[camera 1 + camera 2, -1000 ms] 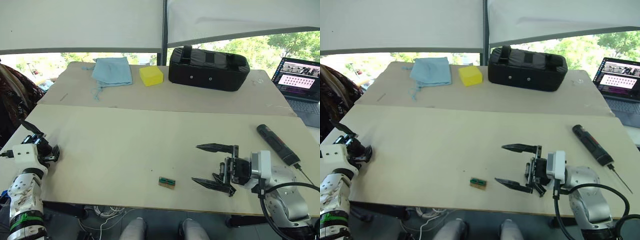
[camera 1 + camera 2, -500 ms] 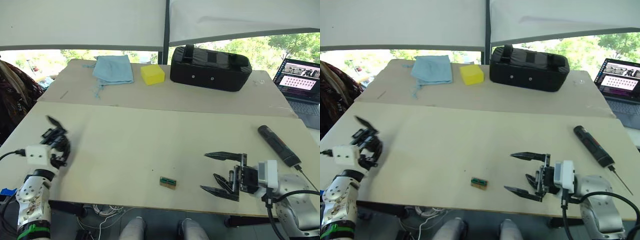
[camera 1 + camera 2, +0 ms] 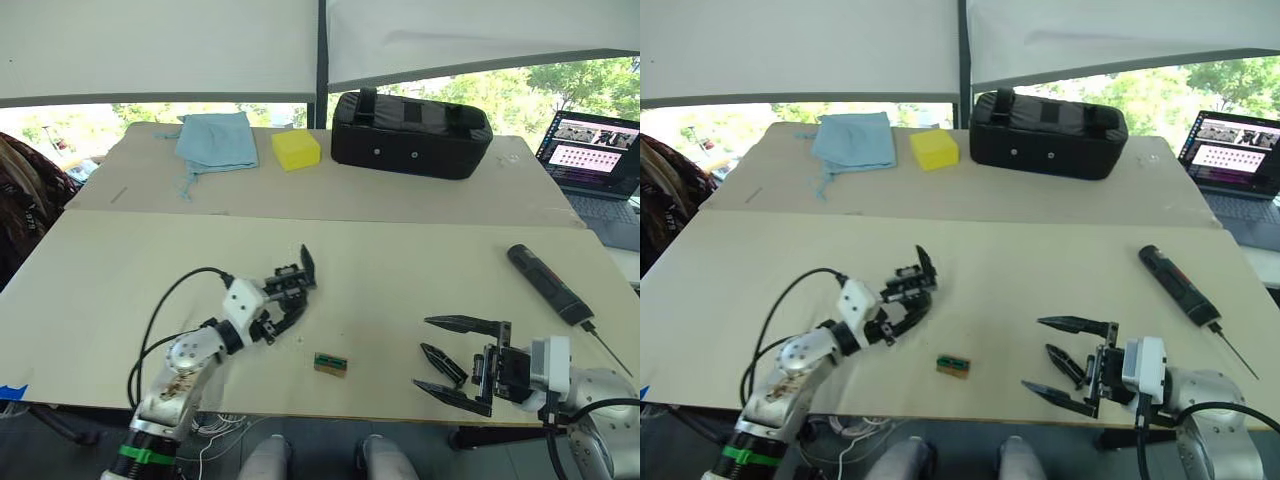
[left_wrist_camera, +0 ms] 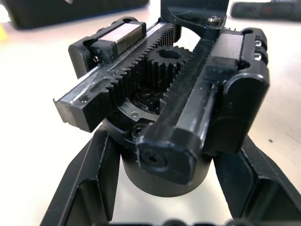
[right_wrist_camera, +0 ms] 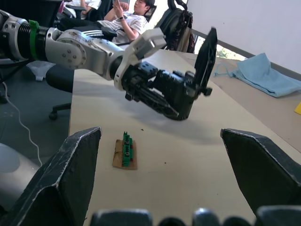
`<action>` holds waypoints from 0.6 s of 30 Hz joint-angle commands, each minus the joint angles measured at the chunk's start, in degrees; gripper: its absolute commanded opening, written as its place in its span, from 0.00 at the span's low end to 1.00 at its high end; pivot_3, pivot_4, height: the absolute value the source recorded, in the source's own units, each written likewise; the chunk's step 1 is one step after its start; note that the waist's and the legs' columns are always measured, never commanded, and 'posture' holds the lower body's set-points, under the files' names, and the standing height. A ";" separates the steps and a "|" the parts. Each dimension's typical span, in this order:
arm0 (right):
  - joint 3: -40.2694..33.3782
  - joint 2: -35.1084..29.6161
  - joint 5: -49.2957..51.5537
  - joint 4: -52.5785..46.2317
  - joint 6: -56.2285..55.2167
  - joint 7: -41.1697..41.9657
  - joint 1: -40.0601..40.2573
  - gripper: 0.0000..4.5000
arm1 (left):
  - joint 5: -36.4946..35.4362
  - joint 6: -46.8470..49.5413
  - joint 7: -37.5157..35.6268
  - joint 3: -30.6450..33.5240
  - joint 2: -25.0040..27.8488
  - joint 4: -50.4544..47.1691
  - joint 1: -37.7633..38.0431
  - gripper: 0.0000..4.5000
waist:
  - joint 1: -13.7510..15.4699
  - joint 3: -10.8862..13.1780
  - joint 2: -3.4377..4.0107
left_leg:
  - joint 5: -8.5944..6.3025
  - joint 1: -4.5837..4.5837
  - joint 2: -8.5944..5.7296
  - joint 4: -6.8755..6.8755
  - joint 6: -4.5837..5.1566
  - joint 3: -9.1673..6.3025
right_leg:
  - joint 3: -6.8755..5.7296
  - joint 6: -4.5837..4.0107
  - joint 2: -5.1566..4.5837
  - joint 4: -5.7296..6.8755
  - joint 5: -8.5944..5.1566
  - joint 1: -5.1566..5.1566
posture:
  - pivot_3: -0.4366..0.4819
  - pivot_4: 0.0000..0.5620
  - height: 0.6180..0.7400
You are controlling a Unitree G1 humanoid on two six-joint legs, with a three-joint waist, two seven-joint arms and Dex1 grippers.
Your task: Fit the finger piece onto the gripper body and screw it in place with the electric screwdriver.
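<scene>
The left pincer [image 3: 290,300], clamped on the chunky black geared gripper body [image 4: 160,117], has swung inboard over the pale bench [image 3: 400,260]; the right pincer [image 3: 455,355] waits released, fitting pending.

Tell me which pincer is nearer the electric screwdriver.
Right. The right pincer sits open just short of the electric screwdriver; the left pincer, shut on the gripper body, is farther off.

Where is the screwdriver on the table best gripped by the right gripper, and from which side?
Grip the screwdriver across the middle of its thick black barrel, coming from above. It lies flat on the table, so both long sides are free, while the thin metal bit at its near end is too slim to hold. The right gripper is open, probably wide enough.
</scene>
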 commanded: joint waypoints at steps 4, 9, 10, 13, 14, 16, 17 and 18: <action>-2.39 -0.39 -0.19 -3.11 -1.62 -1.43 1.36 1.00 | 0.33 -2.93 -2.46 -2.11 -3.60 2.38 -3.42 0.52 | 0.27 0.01 0.01 | 0.00 -0.01 -0.01 0.03 0.00 0.01 | 0.01 0.00 -0.03 0.00 0.01 0.00 | 0.48 0.27 1.00; -2.58 -0.42 -0.40 -3.80 -1.49 -1.94 2.36 1.00 | 2.37 -3.93 -3.16 -4.11 -5.16 3.94 -3.17 0.52 | 0.49 0.00 0.01 | 0.00 -0.01 -0.02 0.03 0.01 0.01 | 0.02 0.00 -0.08 0.00 0.01 0.02 | 0.48 0.27 1.00; -2.50 -0.36 -0.46 -3.93 -1.47 -2.15 2.41 1.00 | 2.56 -3.00 -2.24 -3.80 -5.62 4.28 -3.06 0.52 | 0.49 0.00 0.02 | 0.01 0.00 -0.02 0.03 0.01 0.01 | 0.02 0.01 -0.10 0.00 0.01 0.03 | 0.48 0.27 1.00; -2.36 -0.32 -0.48 -4.07 -1.43 -2.53 2.52 1.00 | 4.30 -3.34 -1.55 -3.93 -5.50 5.28 -2.78 0.52 | 0.50 -0.04 0.08 | 0.01 0.03 -0.02 0.03 0.02 0.01 | 0.02 0.04 -0.13 0.00 0.00 0.06 | 0.48 0.27 1.00; -2.32 -0.40 -0.44 -4.10 -1.40 -2.55 2.61 1.00 | 4.35 -3.35 -1.58 -3.83 -5.56 5.40 -2.61 0.52 | 0.50 -0.05 0.10 | 0.02 0.05 -0.02 0.03 0.03 0.01 | 0.02 0.08 -0.13 0.00 -0.02 0.08 | 0.48 0.27 1.00; -2.26 -0.47 -0.40 -4.13 -1.37 -2.57 2.74 1.00 | 5.54 -4.50 -2.11 -4.20 -4.97 5.92 -2.40 0.52 | 0.50 -0.07 0.13 | 0.02 0.08 -0.02 0.03 0.03 0.01 | 0.02 0.24 -0.13 0.00 -0.12 0.11 | 0.48 0.27 1.00; -2.25 -0.48 -0.38 -4.16 -1.34 -2.60 2.76 1.00 | 5.60 -4.72 -2.35 -4.21 -4.89 6.06 -2.27 0.52 | 0.51 -0.09 0.16 | 0.02 0.09 -0.02 0.03 0.03 0.01 | 0.02 0.24 -0.13 0.00 -0.12 0.12 | 0.48 0.27 1.00; -2.22 -0.46 -0.38 -4.19 -1.28 -2.68 2.75 1.00 | 5.48 -4.74 -2.30 -3.99 -4.93 6.11 -2.10 0.52 | 0.50 -0.11 0.21 | 0.02 0.10 -0.02 0.03 0.03 0.01 | 0.03 0.24 -0.13 0.01 -0.12 0.13 | 0.48 0.27 1.00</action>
